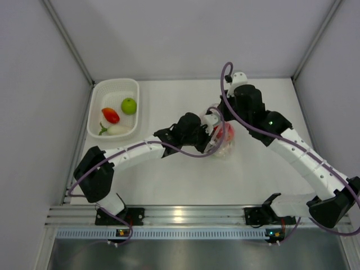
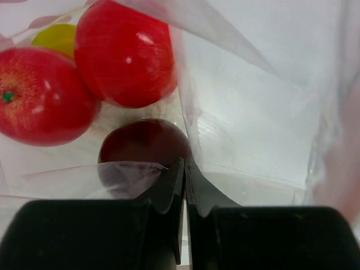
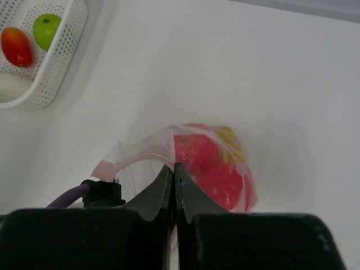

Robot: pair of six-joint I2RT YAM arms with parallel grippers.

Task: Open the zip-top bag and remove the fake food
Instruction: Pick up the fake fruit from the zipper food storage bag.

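The clear zip-top bag (image 1: 224, 140) lies mid-table with its pinkish zip edge (image 3: 135, 160) pulled apart into an arch. My right gripper (image 3: 174, 166) is shut on one lip of the bag. My left gripper (image 2: 185, 163) is shut on the other lip, looking into the bag (image 2: 253, 112). Inside lie two red fruits (image 2: 125, 53), a yellow piece (image 2: 56, 36) and a dark purple piece (image 2: 145, 140). Through the bag wall the right wrist view shows red (image 3: 216, 169) and yellow (image 3: 230, 140) food. Both grippers meet at the bag (image 1: 216, 132).
A white perforated basket (image 1: 97, 121) at the far left holds a green fruit (image 1: 129, 105), a red piece (image 1: 111, 115) and a white radish (image 1: 116, 130); it also shows in the right wrist view (image 3: 56, 73). Grey walls enclose the table.
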